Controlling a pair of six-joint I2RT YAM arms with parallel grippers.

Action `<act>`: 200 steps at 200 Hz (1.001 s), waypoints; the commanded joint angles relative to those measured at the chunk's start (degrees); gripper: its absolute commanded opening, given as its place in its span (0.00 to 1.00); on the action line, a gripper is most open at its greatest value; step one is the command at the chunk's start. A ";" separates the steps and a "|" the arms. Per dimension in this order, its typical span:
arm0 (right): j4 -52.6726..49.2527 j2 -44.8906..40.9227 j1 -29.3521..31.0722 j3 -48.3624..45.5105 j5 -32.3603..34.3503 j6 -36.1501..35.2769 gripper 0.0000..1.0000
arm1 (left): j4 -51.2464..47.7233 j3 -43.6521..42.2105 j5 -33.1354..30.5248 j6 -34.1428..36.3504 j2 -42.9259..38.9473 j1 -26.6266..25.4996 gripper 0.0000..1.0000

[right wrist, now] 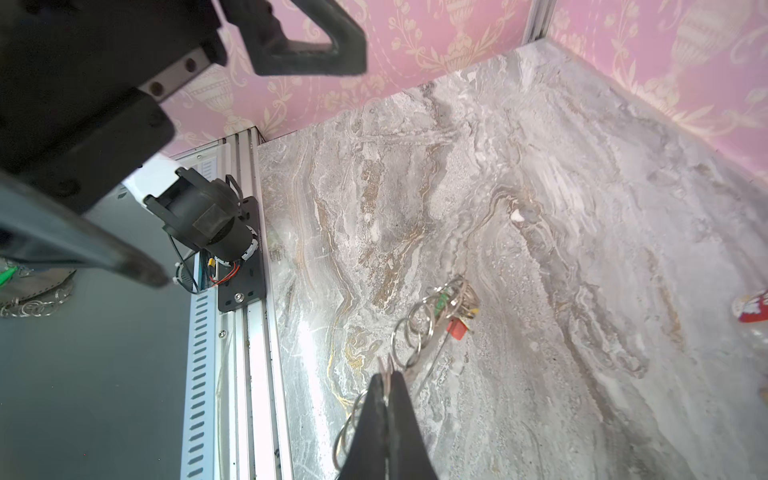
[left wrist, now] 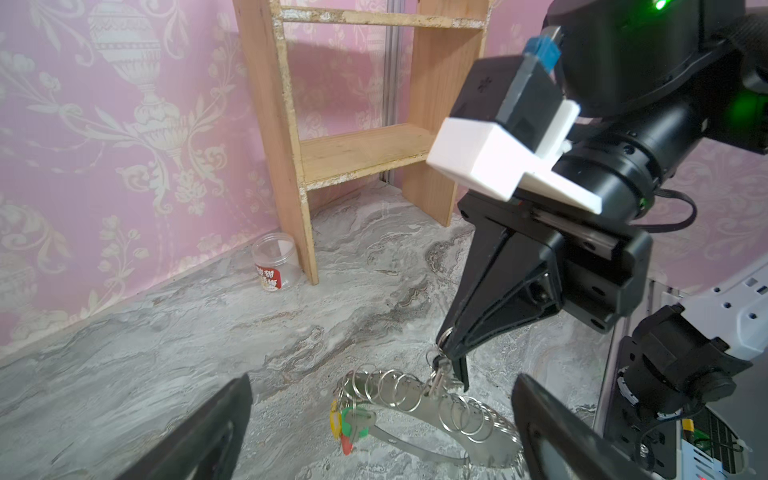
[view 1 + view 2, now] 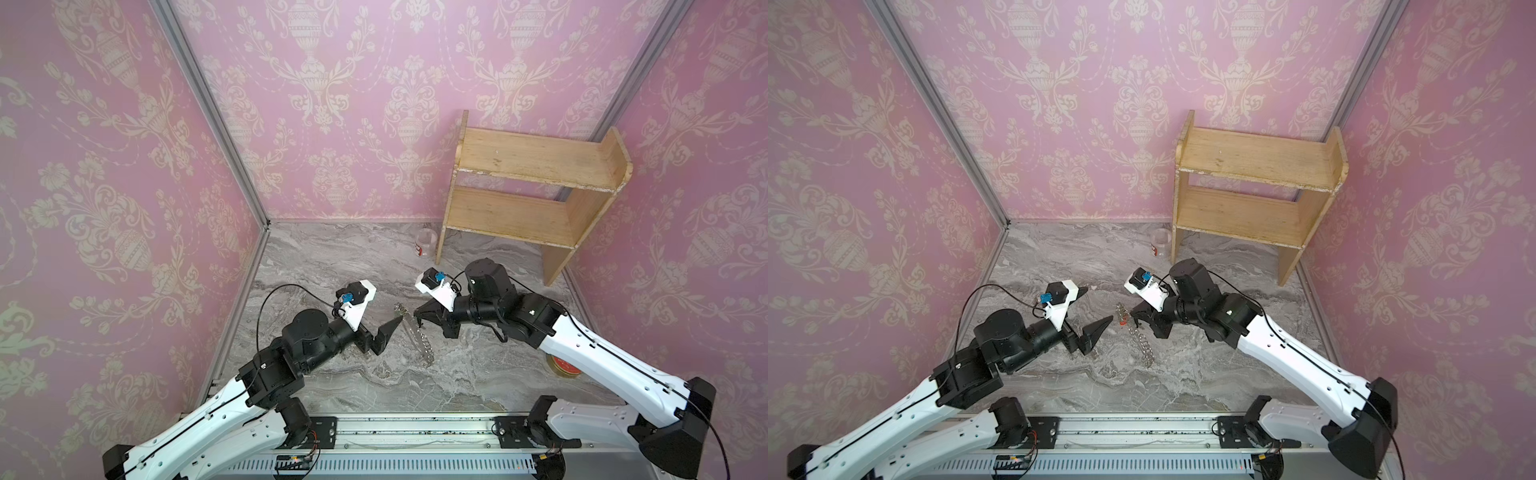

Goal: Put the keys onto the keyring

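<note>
Left wrist view gave us the clearest look. The right gripper (image 2: 448, 358) had its fingers pressed together on a small ring of the keyring (image 2: 415, 392). The keyring's linked rings and flat grey strap hung in the air above the bench (image 2: 208, 332) out in front of the wooden shelf (image 2: 357, 153), well apart from it. A few thin metal pieces hung just under those fingertips; we could not tell whether they were keys or more rings. The keys (image 2: 348, 419), with green, red and yellow tags, sat bunched at the chain's end nearer the shelf, their blades mostly hidden under the tags. The left gripper (image 2: 382, 380) had its fingers spread wide, only their tips in frame, clear of the chain. In both top views the keyring showed only as a faint silvery line, and in a top view the keys (image 3: 1122, 320) were a mere red speck. A clear jar (image 2: 276, 262) stood just beside the shelf's leg. A red-lidded tin (image 3: 563, 366), farther out in front of the shelf, was mostly hidden beneath the right arm.
</note>
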 commanded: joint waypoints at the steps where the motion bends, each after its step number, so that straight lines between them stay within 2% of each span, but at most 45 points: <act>1: 5.66 2.61 -2.37 -2.08 -4.01 3.72 0.00 | -3.02 -0.83 -4.92 -1.70 -1.36 0.38 0.99; 37: 2.35 7.83 -7.95 -4.30 -4.94 4.48 0.00 | -4.99 -0.86 -6.97 -1.97 -2.15 0.38 0.99; 99: -6.51 11.34 -16.36 -6.97 1.80 6.88 0.00 | -8.15 -0.84 -10.76 -2.91 -3.74 0.37 0.99; 131: -10.41 13.78 -18.35 -7.72 5.41 8.85 0.02 | -10.04 -0.68 -15.95 -3.28 -2.88 0.31 0.99; 147: -10.76 13.55 -18.76 -8.62 7.42 9.81 0.11 | -10.61 -0.49 -18.40 -3.46 -2.13 0.33 0.99; 157: -11.18 13.06 -19.00 -8.91 8.64 10.28 0.30 | -10.65 -0.49 -19.89 -3.33 -1.68 0.34 0.99; 172: -12.18 11.57 -19.27 -9.03 10.39 10.43 0.45 | -10.56 -0.39 -23.17 -3.38 -1.14 0.38 0.99; 200: -12.54 7.13 -21.12 -8.90 12.99 9.72 0.60 | -8.57 -0.86 -29.55 -0.87 0.29 0.82 0.99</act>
